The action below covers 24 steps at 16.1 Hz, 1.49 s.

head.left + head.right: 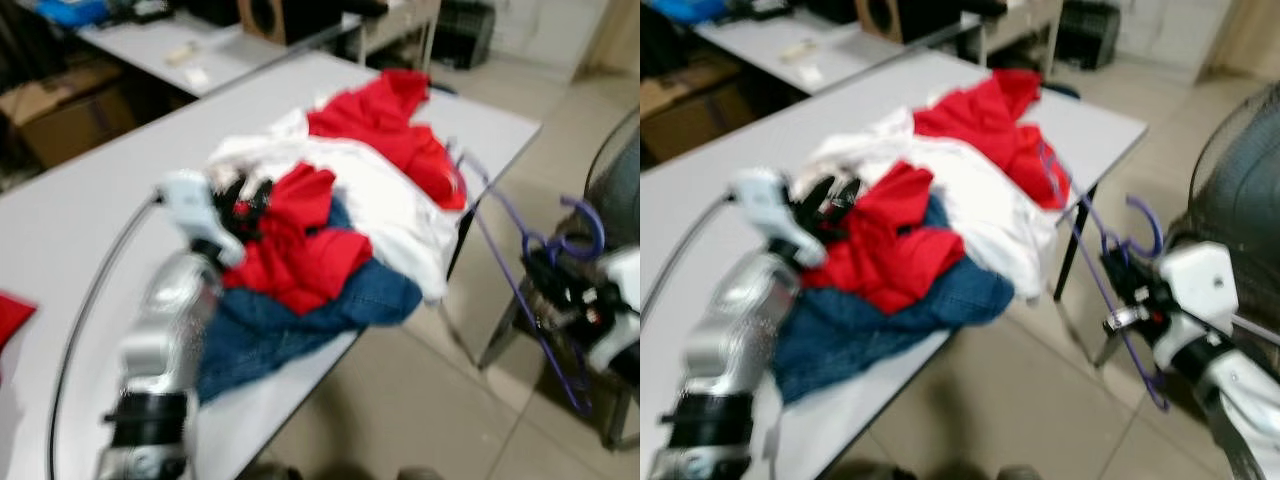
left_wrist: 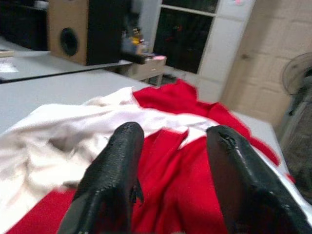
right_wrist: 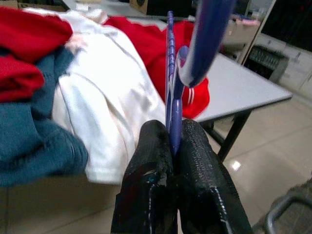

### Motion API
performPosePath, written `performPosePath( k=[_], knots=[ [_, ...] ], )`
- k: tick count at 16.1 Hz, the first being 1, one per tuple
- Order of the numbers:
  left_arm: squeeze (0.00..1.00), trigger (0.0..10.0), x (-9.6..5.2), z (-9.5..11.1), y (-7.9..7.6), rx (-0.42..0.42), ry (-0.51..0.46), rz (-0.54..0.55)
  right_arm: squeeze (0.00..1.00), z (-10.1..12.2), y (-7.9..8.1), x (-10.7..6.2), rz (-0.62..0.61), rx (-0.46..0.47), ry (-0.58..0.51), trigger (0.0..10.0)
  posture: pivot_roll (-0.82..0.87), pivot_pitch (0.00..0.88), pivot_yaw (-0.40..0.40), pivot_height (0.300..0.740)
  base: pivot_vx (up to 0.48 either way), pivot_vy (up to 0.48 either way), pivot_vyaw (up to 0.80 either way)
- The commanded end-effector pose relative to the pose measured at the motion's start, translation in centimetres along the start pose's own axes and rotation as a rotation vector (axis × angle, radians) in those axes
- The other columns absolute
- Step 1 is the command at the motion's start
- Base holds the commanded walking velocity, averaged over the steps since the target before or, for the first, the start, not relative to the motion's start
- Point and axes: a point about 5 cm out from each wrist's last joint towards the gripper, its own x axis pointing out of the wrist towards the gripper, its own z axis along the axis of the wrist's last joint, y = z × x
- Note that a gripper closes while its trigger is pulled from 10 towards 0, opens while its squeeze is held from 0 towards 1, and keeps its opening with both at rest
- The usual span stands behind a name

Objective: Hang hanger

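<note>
Grey and long, the bench (image 1: 90, 210) runs from near left to far right across a tiled floor (image 1: 420, 400), with a second bench (image 1: 190, 45) and a wooden speaker (image 2: 78, 31) beyond it. Heaped on its right half is a pile of laundry: a white garment (image 1: 380, 200) spread widest, a red top (image 1: 395, 125) at the far end, blue jeans (image 1: 300, 320) hanging over the near edge, and a crumpled red shirt (image 1: 300, 235) on top of them. Off the bench's right end a fan (image 1: 1240, 190) stands close.

My right claw (image 1: 1118, 292) is out past the bench corner, clamped shut on the purple hanger (image 3: 171, 97), whose thin frame sticks up between the pads. My left claw (image 2: 173, 165) hovers over the red shirt, fingers spread and empty.

I see no rail yet. I judge I should keep the grip firm, swing wide of the fan, and lead with the hook.
</note>
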Motion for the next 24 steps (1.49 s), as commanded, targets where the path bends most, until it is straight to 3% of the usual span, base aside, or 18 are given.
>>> performPosePath(
  k=[1, 6, 9, 12, 13, 14, 15, 17, 18, 19, 24],
  knots=[
    [1.00, 10.0, 0.5, 0.5, -0.9, -0.029, -0.009, -0.068, 0.00, 0.0, -0.1, -0.3, 0.014, -0.010, -0.003, 10.0, -0.26, 0.000, 0.105, 0.740, 0.000, 0.000, 0.00],
    [1.00, 10.0, 0.3, -0.3, -0.9, -0.030, 0.152, -0.304, 0.00, -0.3, -0.4, -1.0, 0.106, 0.031, 0.008, 10.0, -0.27, 0.000, 0.134, 0.740, 0.000, 0.000, 0.00],
    [1.00, 10.0, -0.2, -1.1, -0.7, 0.036, 0.255, -0.396, 0.00, -0.9, 0.1, -1.2, 0.144, 0.014, 0.037, 10.0, -0.28, 0.000, 0.147, 0.740, 0.000, 0.000, 0.00],
    [1.00, 10.0, -1.0, -2.5, 1.5, 0.189, 0.444, -0.383, 0.00, -1.1, 1.1, -1.4, 0.199, 0.030, 0.054, 10.0, -0.28, 0.000, 0.154, 0.740, 0.000, 0.000, 0.00],
    [0.87, 10.0, -1.4, -2.7, 2.3, 0.231, 0.491, -0.366, 0.00, -1.3, 1.4, -1.6, 0.224, 0.029, 0.067, 10.0, -0.28, 0.000, 0.153, 0.740, 0.000, 0.000, 0.00],
    [0.31, 10.0, -1.4, -2.7, 2.4, 0.241, 0.501, -0.368, 0.00, -1.2, 1.5, -1.6, 0.233, 0.031, 0.069, 10.0, -0.28, 0.000, 0.152, 0.740, 0.000, 0.000, 0.00],
    [0.00, 10.0, -1.5, -2.9, 2.6, 0.264, 0.520, -0.368, 0.00, -1.4, 1.7, -1.5, 0.245, 0.031, 0.073, 10.0, -0.27, 0.000, 0.152, 0.740, 0.000, 0.000, 0.00],
    [0.00, 10.0, -1.3, -3.4, 3.0, 0.302, 0.536, -0.323, 0.00, -1.6, 2.0, -1.2, 0.255, 0.019, 0.079, 10.0, -0.27, 0.000, 0.155, 0.740, 0.000, 0.000, 0.00],
    [0.00, 4.1, -1.3, -3.3, 2.8, 0.295, 0.523, -0.333, 0.00, -1.6, 2.1, -1.1, 0.256, 0.021, 0.077, 10.0, -0.27, 0.000, 0.155, 0.740, 0.000, 0.000, 0.00],
    [0.00, 0.0, -1.3, -3.3, 2.7, 0.281, 0.513, -0.343, 0.00, -1.7, 2.2, -1.2, 0.258, 0.022, 0.078, 10.0, -0.27, 0.000, 0.156, 0.740, 0.000, 0.000, 0.00],
    [0.00, 0.0, -0.8, -2.7, 2.3, 0.258, 0.470, -0.358, 0.00, -1.5, 2.4, -1.1, 0.267, 0.015, 0.076, 10.0, -0.27, 0.000, 0.159, 0.740, 0.000, 0.000, 0.00]
  ],
)
